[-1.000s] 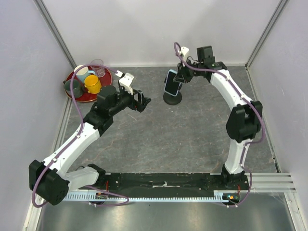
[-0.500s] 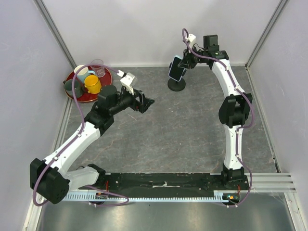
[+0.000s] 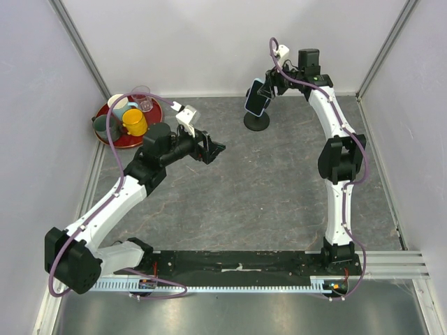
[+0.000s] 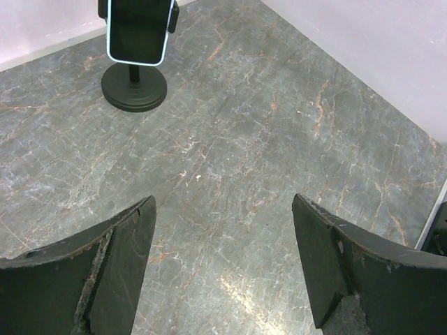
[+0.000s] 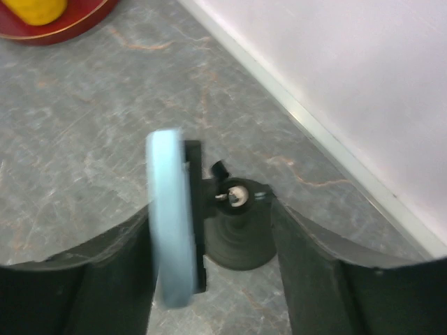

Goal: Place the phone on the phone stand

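The phone (image 3: 257,98), black-screened with a light blue edge, sits upright in the cradle of the black phone stand (image 3: 256,123) near the back wall. My right gripper (image 3: 269,87) is open around it from the right side. In the right wrist view the phone's blue edge (image 5: 171,223) lies close by the left finger, and the right finger stands apart from the stand (image 5: 241,234). My left gripper (image 3: 213,149) hovers open and empty over the table's left-middle. Its camera sees the phone (image 4: 137,31) on the stand (image 4: 134,87) far ahead of its open gripper (image 4: 223,202).
A red tray (image 3: 112,132) holding a yellow mug (image 3: 134,122) and other cups sits at the back left corner. Walls enclose the table at the back and on both sides. The stand is close to the back wall.
The right gripper carried the phone, and the stand with it, toward the back wall, then opened its jaws. The left gripper edged slightly to the right.
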### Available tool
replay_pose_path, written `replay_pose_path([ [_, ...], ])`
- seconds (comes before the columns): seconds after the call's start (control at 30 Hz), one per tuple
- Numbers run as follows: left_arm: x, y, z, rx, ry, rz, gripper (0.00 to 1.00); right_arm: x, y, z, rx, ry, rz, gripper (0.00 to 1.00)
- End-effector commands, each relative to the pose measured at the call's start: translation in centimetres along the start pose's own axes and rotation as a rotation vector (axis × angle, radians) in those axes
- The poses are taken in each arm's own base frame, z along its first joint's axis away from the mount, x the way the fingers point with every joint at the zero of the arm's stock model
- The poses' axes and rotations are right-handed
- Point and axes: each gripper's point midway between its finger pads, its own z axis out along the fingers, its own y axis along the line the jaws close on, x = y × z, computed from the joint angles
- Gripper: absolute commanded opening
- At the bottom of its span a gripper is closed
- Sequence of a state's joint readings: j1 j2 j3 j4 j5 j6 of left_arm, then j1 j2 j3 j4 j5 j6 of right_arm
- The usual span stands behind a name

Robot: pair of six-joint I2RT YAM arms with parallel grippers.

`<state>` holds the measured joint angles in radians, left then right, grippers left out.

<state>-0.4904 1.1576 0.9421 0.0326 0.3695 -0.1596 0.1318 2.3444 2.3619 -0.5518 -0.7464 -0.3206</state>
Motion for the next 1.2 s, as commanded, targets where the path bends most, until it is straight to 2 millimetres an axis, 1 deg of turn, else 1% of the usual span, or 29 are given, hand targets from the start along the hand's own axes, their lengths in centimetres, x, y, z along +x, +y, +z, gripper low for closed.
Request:
replay_pose_path([
  [0.0,-0.5,-0.5,0.2,0.027,-0.025,-0.016,0.84,-4.8,-2.3,-2.1,0.150,-0.115,0.007,0.75],
  [0.07,-0.5,-0.7,0.2,0.035,-0.025,-0.017,0.84,-6.0,-1.8,-2.9,0.155,-0.134,0.035,0.82],
  [0.1,-0.6,-0.8,0.2,0.039,-0.025,-0.016,0.84,-6.2,-1.5,-3.1,0.152,-0.130,0.037,0.84],
  [0.13,-0.6,-0.9,0.1,0.044,-0.027,-0.015,0.84,-5.8,-1.3,-3.5,0.156,-0.109,0.054,0.96],
  [0.17,-0.6,-0.9,0.2,0.046,-0.027,-0.013,0.84,-5.5,-1.0,-4.0,0.171,-0.088,0.060,0.98],
  [0.2,-0.6,-0.9,0.1,0.046,-0.028,-0.013,0.84,-5.1,-0.9,-4.4,0.188,-0.074,0.069,0.98],
  [0.23,-0.6,-0.9,0.1,0.048,-0.028,-0.013,0.84,-4.3,-1.4,-4.9,0.235,-0.047,0.083,0.98],
  [0.27,-0.5,-0.9,0.2,0.047,-0.025,-0.014,0.84,-3.6,-0.9,-5.5,0.249,-0.026,0.107,0.98],
  [0.33,-0.4,-1.0,0.3,0.057,-0.022,-0.020,0.84,-2.8,-0.6,-6.0,0.284,-0.006,0.145,0.98],
  [0.4,-0.4,-1.2,0.4,0.068,-0.020,-0.028,0.84,-1.5,0.0,-6.4,0.328,0.030,0.192,0.98],
  [0.43,-0.3,-1.3,0.4,0.077,-0.018,-0.032,0.84,-1.1,0.6,-6.2,0.326,0.038,0.196,0.98],
  [0.47,-0.3,-1.4,0.5,0.082,-0.015,-0.036,0.84,0.0,1.1,-6.2,0.333,0.059,0.213,0.98],
  [0.5,-0.1,-1.4,0.6,0.084,-0.010,-0.039,0.84,0.6,1.3,-6.1,0.343,0.070,0.223,0.98],
  [0.53,-0.2,-1.4,0.6,0.085,-0.010,-0.039,0.84,0.7,1.6,-5.6,0.347,0.066,0.214,0.98],
  [0.57,-0.1,-1.4,0.6,0.085,-0.009,-0.040,0.84,2.0,1.6,-5.4,0.377,0.096,0.219,0.98],
  [0.6,-0.1,-1.4,0.6,0.085,-0.009,-0.040,0.84,2.2,1.4,-5.2,0.398,0.097,0.213,0.98],
  [0.63,0.0,-1.3,0.6,0.083,-0.008,-0.039,0.84,2.4,1.7,-4.8,0.411,0.101,0.208,0.98],
  [0.67,0.0,-1.3,0.7,0.082,-0.007,-0.038,0.84,3.3,1.8,-4.5,0.414,0.115,0.212,0.98],
  [0.7,0.1,-1.3,0.7,0.081,-0.005,-0.039,0.84,3.1,1.7,-4.2,0.424,0.094,0.200,0.98],
  [0.73,0.1,-1.3,0.7,0.080,-0.006,-0.039,0.83,3.1,1.9,-3.8,0.430,0.084,0.210,0.96],
  [0.77,0.2,-1.2,0.8,0.081,-0.003,-0.040,0.83,3.7,1.9,-3.6,0.442,0.086,0.219,0.94],
  [0.8,0.2,-1.2,0.8,0.081,-0.001,-0.040,0.83,3.4,1.5,-3.4,0.461,0.061,0.213,0.92],
  [0.83,0.3,-1.2,0.8,0.080,0.002,-0.042,0.83,3.2,1.7,-3.2,0.458,0.048,0.219,0.83],
  [0.87,0.3,-1.2,0.8,0.080,0.002,-0.042,0.83,3.6,1.7,-2.9,0.455,0.045,0.223,0.77],
  [0.9,0.3,-1.2,0.9,0.080,0.003,-0.041,0.83,3.3,1.6,-2.6,0.456,0.028,0.223,0.70],
  [0.93,0.3,-1.2,0.8,0.080,0.002,-0.040,0.83,3.6,1.4,-2.3,0.457,0.028,0.230,0.59],
  [1.0,0.3,-1.1,0.8,0.078,0.001,-0.039,0.83,3.5,1.3,-1.9,0.458,0.013,0.225,0.49],
  [1.03,0.3,-1.1,0.8,0.078,0.001,-0.039,0.83,3.7,1.0,-1.8,0.471,0.016,0.224,0.45],
  [1.17,0.3,-1.1,0.8,0.077,0.002,-0.038,0.83,4.2,0.3,-1.9,0.517,0.026,0.225,0.42],
])
